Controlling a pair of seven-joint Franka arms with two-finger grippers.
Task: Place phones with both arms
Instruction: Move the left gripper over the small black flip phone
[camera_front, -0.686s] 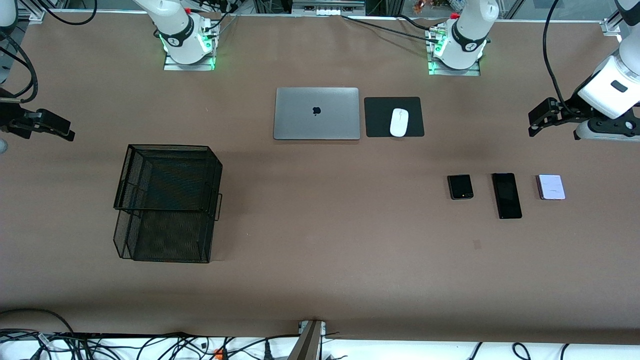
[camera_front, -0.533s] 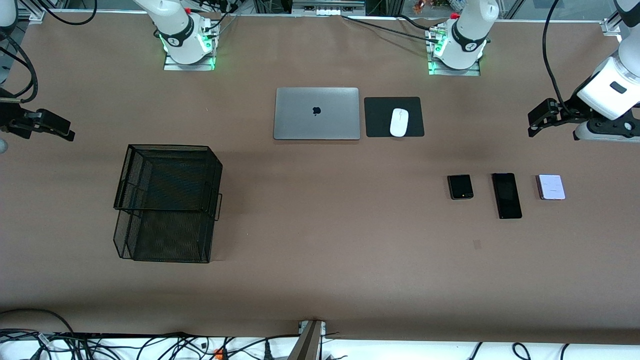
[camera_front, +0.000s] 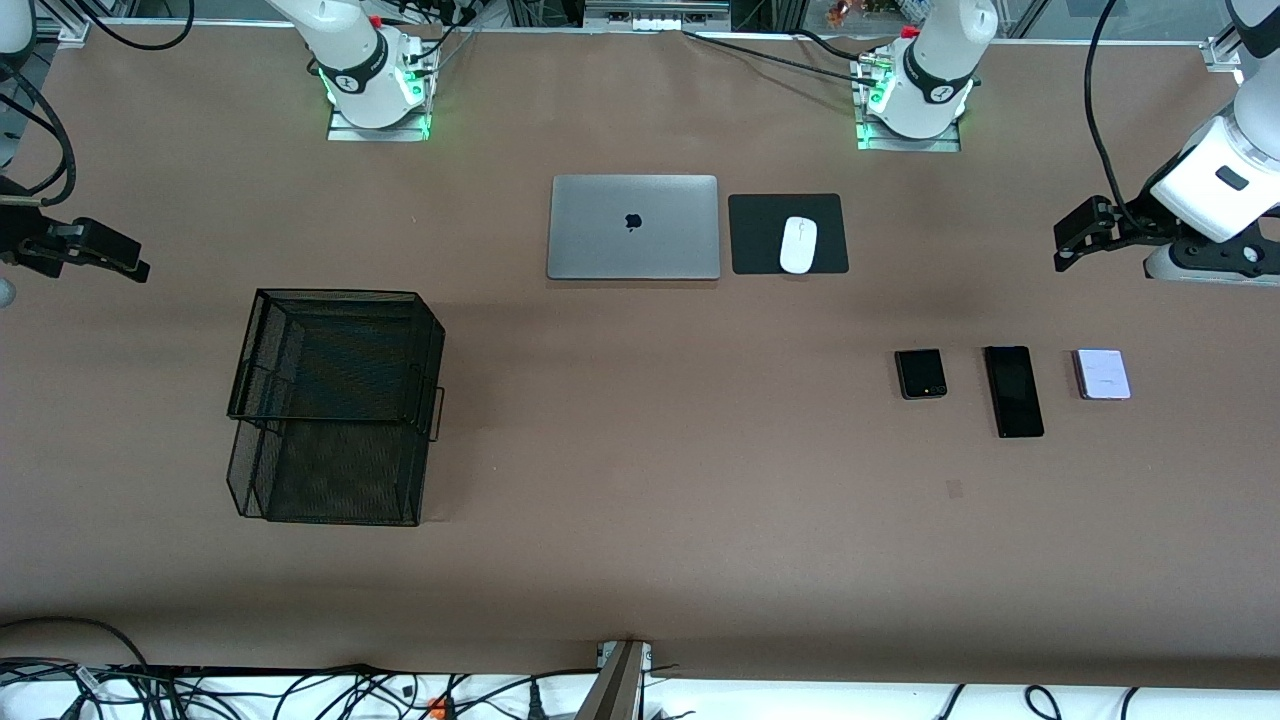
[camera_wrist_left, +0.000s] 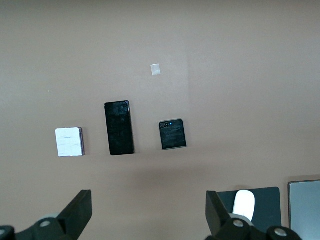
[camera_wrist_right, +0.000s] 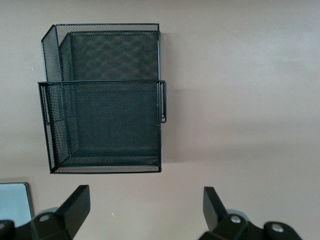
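Note:
Three phones lie in a row on the brown table toward the left arm's end: a small squarish black one (camera_front: 920, 373) (camera_wrist_left: 173, 134), a long slim black slab (camera_front: 1013, 391) (camera_wrist_left: 119, 128) and a pale lilac one (camera_front: 1101, 373) (camera_wrist_left: 68, 142). My left gripper (camera_front: 1062, 247) (camera_wrist_left: 148, 207) hangs open and empty in the air near that end of the table, apart from the phones. Over the right arm's end of the table, my right gripper (camera_front: 135, 262) (camera_wrist_right: 145, 205) also hangs open and empty.
A black wire-mesh basket (camera_front: 340, 293) (camera_wrist_right: 100, 82) with two tiers stands toward the right arm's end. A closed silver laptop (camera_front: 633, 227) lies nearer the bases. Beside it a white mouse (camera_front: 798, 244) rests on a black pad (camera_front: 755, 235).
The left arm's hand has not moved. The right arm and the phones have not moved.

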